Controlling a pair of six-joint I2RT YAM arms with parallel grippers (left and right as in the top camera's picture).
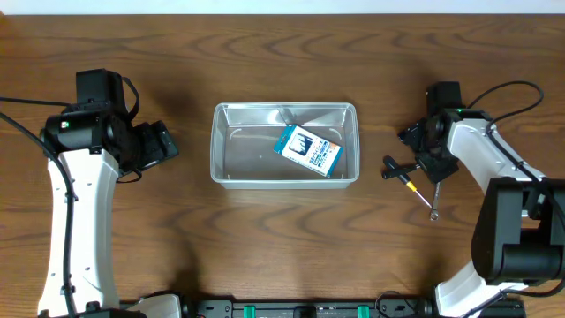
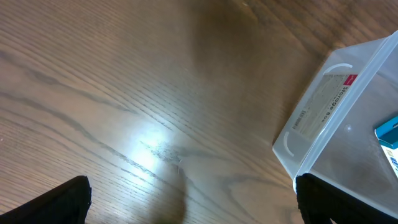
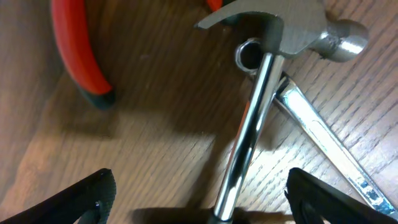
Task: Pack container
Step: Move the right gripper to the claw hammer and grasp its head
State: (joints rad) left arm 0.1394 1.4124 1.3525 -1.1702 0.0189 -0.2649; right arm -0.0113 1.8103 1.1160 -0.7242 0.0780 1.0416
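Finds the container [image 1: 282,143] at the middle of the tabletop [image 1: 282,53], well apart from every edge, with only a blue-and-white box [image 1: 309,150] lying flat in its right half.

Shows the right pincer [image 3: 205,208] spread wide and empty near the right edge, low over a small heap of tools, with its fingers [image 3: 93,199] standing on either side of the chrome shaft of a hammer [image 3: 261,93]. Grips nothing yet. Shows the left pincer [image 2: 193,208] open as well, also empty, above bare wood toward the left edge and just beside the container's short wall.

Reads as the start of a pick on the hammer, with most of the packing not yet done.

Carries several risks from here. Lays the hammer's neck across the ring end of a wrench [image 3: 323,143], apparently touching. Could pinch both on a low close, or lever the wrench aside and skew the grasp. Could also slip — round polished steel, with a heavy head far from the grip point, likely to swing down and twist out between the pads. May nudge the red-handled pliers [image 3: 78,56] lying near one finger. Could clip the container's rim or strike the box on the carry across, given a drooping head.
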